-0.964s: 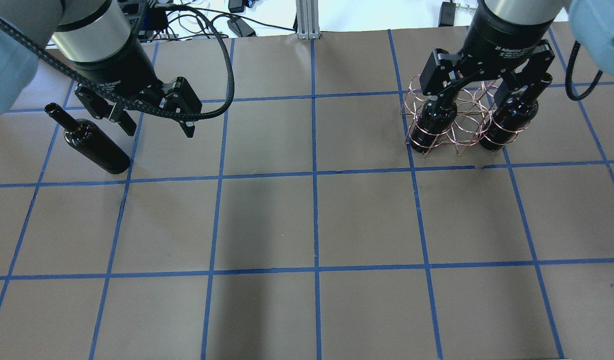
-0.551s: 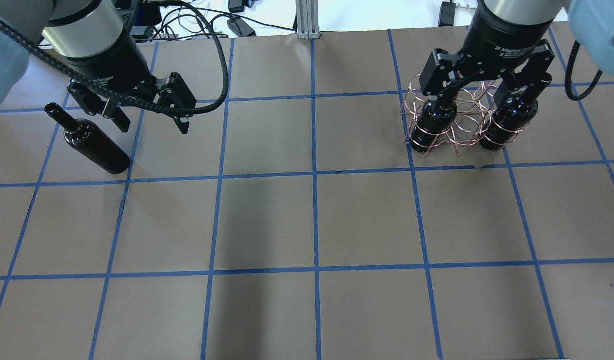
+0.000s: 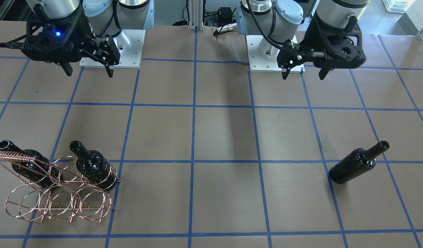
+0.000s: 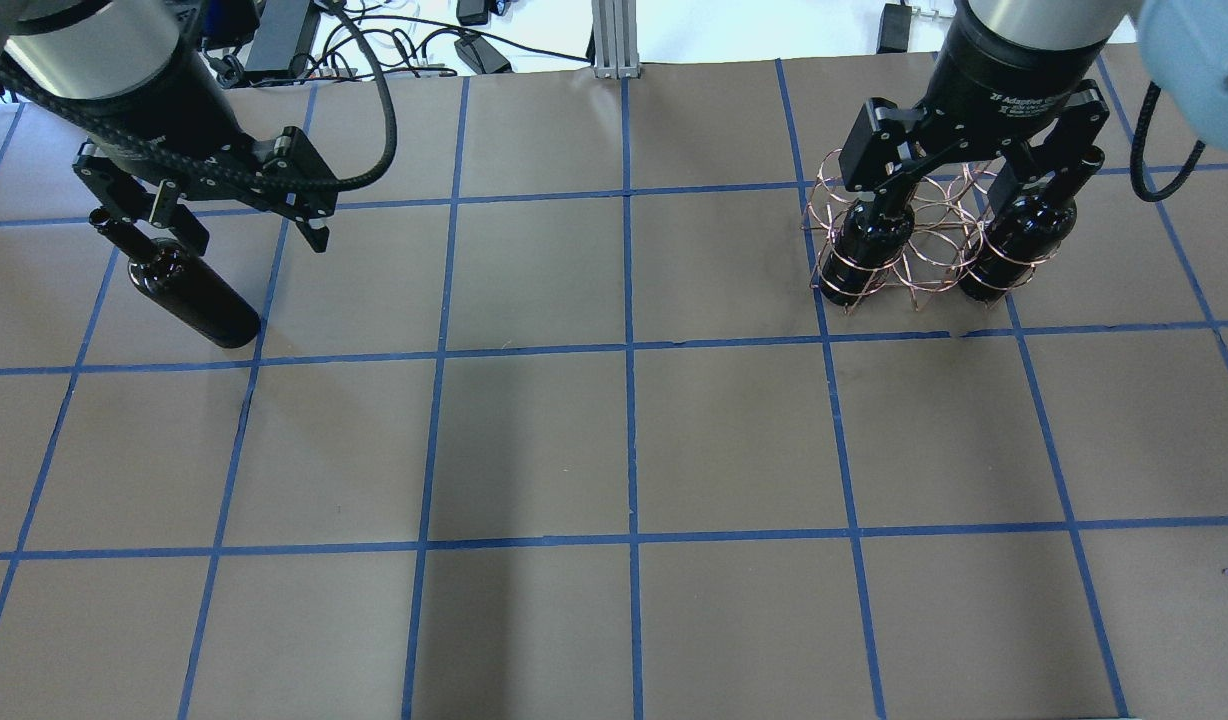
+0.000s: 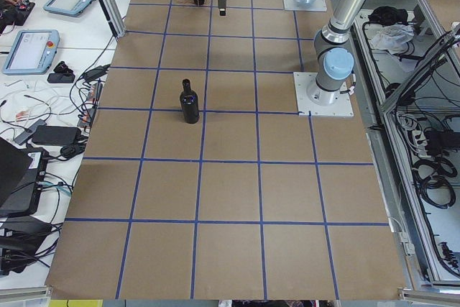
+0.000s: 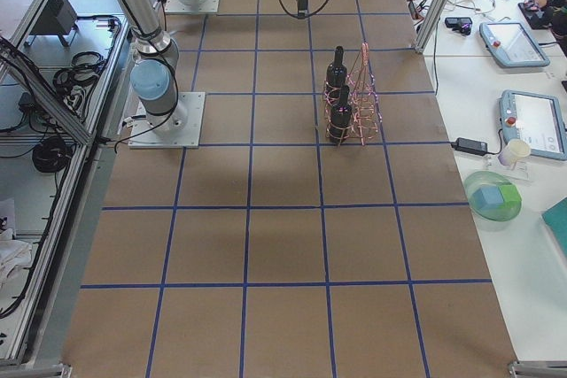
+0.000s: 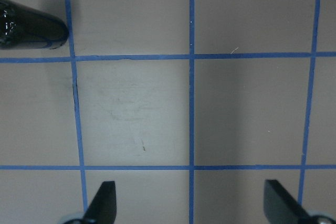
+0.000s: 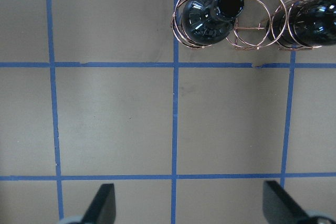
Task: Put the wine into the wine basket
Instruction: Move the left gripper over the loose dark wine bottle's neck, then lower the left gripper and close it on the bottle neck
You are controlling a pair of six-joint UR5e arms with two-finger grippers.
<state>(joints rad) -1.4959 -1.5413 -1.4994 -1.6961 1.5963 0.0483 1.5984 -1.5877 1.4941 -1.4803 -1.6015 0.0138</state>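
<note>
L gripper (image 4: 257, 242) wide open, empty, near upright wine (image 4: 189, 295); finger may clip neck, topple it. R gripper (image 3: 89, 73) wide, empty, nr wine basket (image 3: 13, 156).

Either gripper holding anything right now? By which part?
Nothing held. The left gripper and right gripper both have jaws open and empty; the loose wine bottle stands untouched on the table.

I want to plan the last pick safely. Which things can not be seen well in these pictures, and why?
- Overhead view: the right pincer covers the necks of the racked bottles and much of the wine basket.
- Left wrist view: the lone wine is cut by the left edge; only one end shows.
- Right wrist view: the top edge cuts the wine basket.
</note>
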